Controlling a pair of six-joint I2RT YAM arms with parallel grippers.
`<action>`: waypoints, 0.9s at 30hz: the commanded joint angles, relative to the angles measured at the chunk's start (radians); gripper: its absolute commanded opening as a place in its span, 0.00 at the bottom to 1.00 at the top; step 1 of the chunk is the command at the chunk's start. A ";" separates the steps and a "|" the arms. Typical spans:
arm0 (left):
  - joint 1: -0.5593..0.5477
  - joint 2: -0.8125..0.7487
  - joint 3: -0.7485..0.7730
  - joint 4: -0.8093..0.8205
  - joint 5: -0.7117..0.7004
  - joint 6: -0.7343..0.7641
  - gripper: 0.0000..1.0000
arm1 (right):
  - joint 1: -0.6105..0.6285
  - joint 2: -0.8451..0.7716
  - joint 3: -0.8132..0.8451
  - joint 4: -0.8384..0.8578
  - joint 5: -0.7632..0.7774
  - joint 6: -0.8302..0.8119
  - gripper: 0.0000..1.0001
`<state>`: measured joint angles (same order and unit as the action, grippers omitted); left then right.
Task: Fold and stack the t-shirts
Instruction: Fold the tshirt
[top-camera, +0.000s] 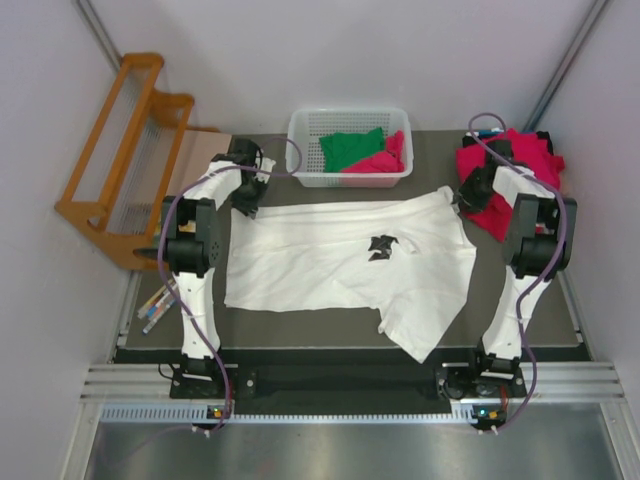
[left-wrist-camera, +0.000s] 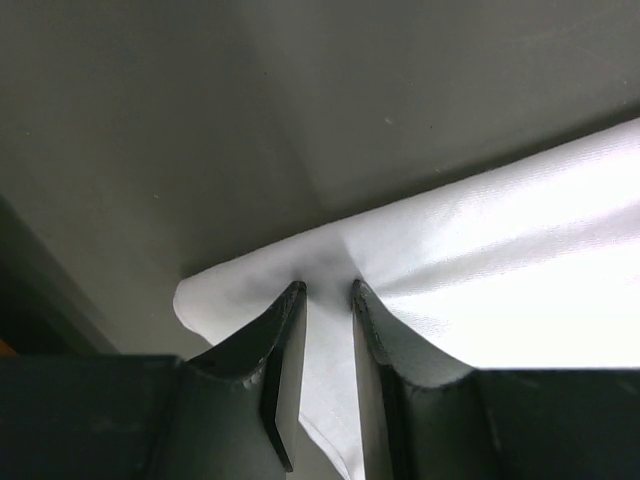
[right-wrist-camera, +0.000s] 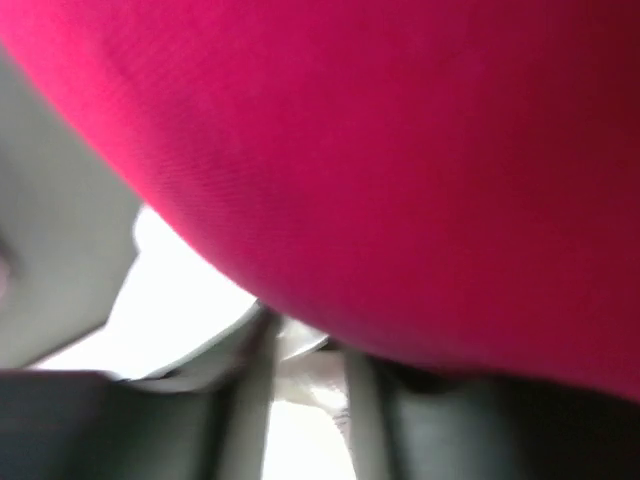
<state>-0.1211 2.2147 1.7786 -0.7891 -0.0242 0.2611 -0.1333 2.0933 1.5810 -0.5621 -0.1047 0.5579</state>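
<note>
Your left gripper (left-wrist-camera: 327, 292) part open over the white t-shirt's (top-camera: 330, 262) far left corner, your right gripper (right-wrist-camera: 305, 362), blurred, opening at its far right corner, shirt spread across the table (top-camera: 505, 312), crimson t-shirts (top-camera: 522, 160) heaped at the far right

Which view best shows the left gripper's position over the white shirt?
Left wrist: close up, the left gripper is part open over the white shirt at its edge near a corner. Top external shows that spot small, with the gripper over it. Right wrist shows only a blurred white patch beneath crimson cloth.
</note>
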 joint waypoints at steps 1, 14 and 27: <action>0.026 -0.032 -0.011 0.002 -0.071 0.000 0.30 | -0.015 -0.087 -0.024 -0.004 0.069 -0.035 0.52; 0.090 -0.073 0.191 -0.108 -0.100 -0.068 0.49 | 0.043 -0.446 -0.102 -0.032 0.132 -0.070 1.00; -0.063 -0.674 -0.594 -0.180 -0.030 0.205 0.55 | 0.589 -1.005 -0.762 -0.142 0.046 0.060 1.00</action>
<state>-0.1535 1.6909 1.3575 -0.9199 -0.0570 0.3515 0.3691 1.2285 0.9245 -0.6121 -0.0593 0.5327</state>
